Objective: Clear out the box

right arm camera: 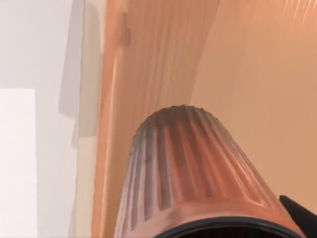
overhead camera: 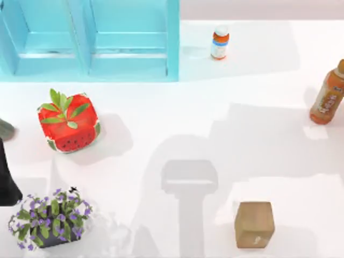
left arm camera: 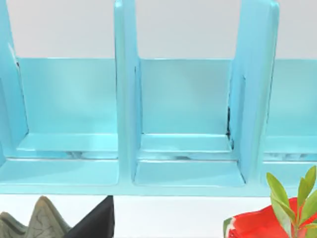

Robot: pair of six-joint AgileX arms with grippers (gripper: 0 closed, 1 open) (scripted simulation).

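Note:
A small brown box (overhead camera: pixel 254 224) stands closed near the table's front edge, right of the middle. In the right wrist view a ribbed orange-brown tub (right arm camera: pixel 193 173) sits very close to the camera, with tan walls (right arm camera: pixel 257 69) behind it. I cannot tell whether those walls belong to the box. A black piece of my right gripper (right arm camera: pixel 301 214) juts in beside the tub. My left arm (overhead camera: pixel 6 180) is at the table's left edge. A black part of my left gripper (left arm camera: pixel 96 220) faces the blue shelf (left arm camera: pixel 183 129).
The blue shelf (overhead camera: pixel 91 40) spans the back left. A watermelon-patterned planter (overhead camera: pixel 69 122) and a pot of purple flowers (overhead camera: pixel 51 217) stand on the left. A small bottle (overhead camera: pixel 220 42) is at the back and an orange bottle (overhead camera: pixel 328 97) at the right edge. A grey-green object (left arm camera: pixel 29 223) lies near the left arm.

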